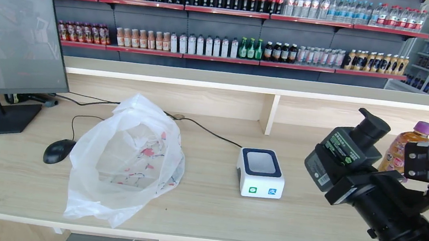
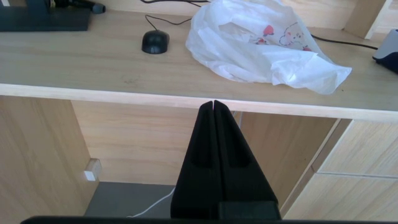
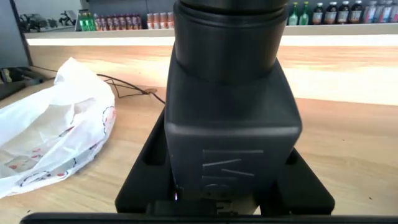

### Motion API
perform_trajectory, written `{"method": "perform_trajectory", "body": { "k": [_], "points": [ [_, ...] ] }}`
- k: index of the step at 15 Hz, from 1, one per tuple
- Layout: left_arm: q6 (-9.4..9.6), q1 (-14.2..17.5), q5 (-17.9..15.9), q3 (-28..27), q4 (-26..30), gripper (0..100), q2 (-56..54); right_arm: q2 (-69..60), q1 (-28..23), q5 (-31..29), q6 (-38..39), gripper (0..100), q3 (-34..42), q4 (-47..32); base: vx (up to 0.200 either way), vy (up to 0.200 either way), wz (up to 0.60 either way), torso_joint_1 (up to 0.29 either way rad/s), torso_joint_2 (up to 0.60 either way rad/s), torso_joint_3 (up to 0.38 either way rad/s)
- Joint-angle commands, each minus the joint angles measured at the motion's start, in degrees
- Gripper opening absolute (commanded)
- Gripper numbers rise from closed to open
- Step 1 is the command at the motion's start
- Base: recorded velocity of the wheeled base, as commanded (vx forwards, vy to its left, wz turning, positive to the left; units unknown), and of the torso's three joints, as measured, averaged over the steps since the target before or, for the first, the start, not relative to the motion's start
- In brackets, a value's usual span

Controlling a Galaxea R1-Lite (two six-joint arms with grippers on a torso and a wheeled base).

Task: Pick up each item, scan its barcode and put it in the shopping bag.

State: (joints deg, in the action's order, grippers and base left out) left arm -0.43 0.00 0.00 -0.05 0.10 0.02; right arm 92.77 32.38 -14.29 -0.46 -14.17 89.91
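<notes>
My right gripper (image 1: 349, 176) is shut on a black square bottle (image 1: 343, 150) with a round black cap, held tilted above the counter to the right of the white barcode scanner (image 1: 260, 173). In the right wrist view the black bottle (image 3: 230, 112) sits between the fingers (image 3: 143, 168). A white plastic shopping bag (image 1: 126, 158) lies open on the counter left of the scanner. An orange drink bottle with a purple cap (image 1: 405, 146) stands behind my right arm. My left gripper (image 2: 214, 109) is shut with nothing in it, below the counter's front edge, facing the bag (image 2: 261, 43).
A monitor (image 1: 10, 46) stands at the far left with a black mouse (image 1: 58, 150) and cables beside the bag. A raised wooden ledge (image 1: 267, 87) runs along the back of the counter. Shelves of drinks fill the wall behind. Bare counter lies in front of the scanner.
</notes>
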Motion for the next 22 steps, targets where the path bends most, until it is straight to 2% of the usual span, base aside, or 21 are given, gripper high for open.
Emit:
{"method": "perform_trajectory", "body": {
  "k": [1, 5, 9, 16, 22],
  "points": [
    [-0.1, 0.0, 0.0, 0.0, 0.0, 0, 0.0, -1.0, -1.4, -0.1, 0.0, 0, 1.1, 0.1, 0.0, 0.0, 0.0, 0.0, 0.0, 0.0],
    [-0.1, 0.0, 0.0, 0.0, 0.0, 0, 0.0, -2.9, -6.2, -0.1, 2.1, 0, 1.8, 0.1, 0.0, 0.0, 0.0, 0.0, 0.0, 0.0],
    [-0.28, 0.0, 0.0, 0.0, 0.0, 0, 0.0, -3.1, -8.9, -0.1, 2.3, 0, 1.0, 0.1, 0.0, 0.2, 0.0, -0.001, 0.0, 0.004],
    [-0.28, 0.0, 0.0, 0.0, 0.0, 0, 0.0, -2.4, -9.4, -0.2, 3.7, 0, 1.5, 0.1, 0.0, 0.2, 0.0, 0.005, 0.0, 0.002],
    [-0.28, 0.0, 0.0, 0.0, 0.0, 0, 0.0, 0.0, -10.1, -0.2, 2.7, 0, 3.8, 0.1, 0.0, 0.0, 0.0, 0.0, 0.0, 0.0]
  ]
}}
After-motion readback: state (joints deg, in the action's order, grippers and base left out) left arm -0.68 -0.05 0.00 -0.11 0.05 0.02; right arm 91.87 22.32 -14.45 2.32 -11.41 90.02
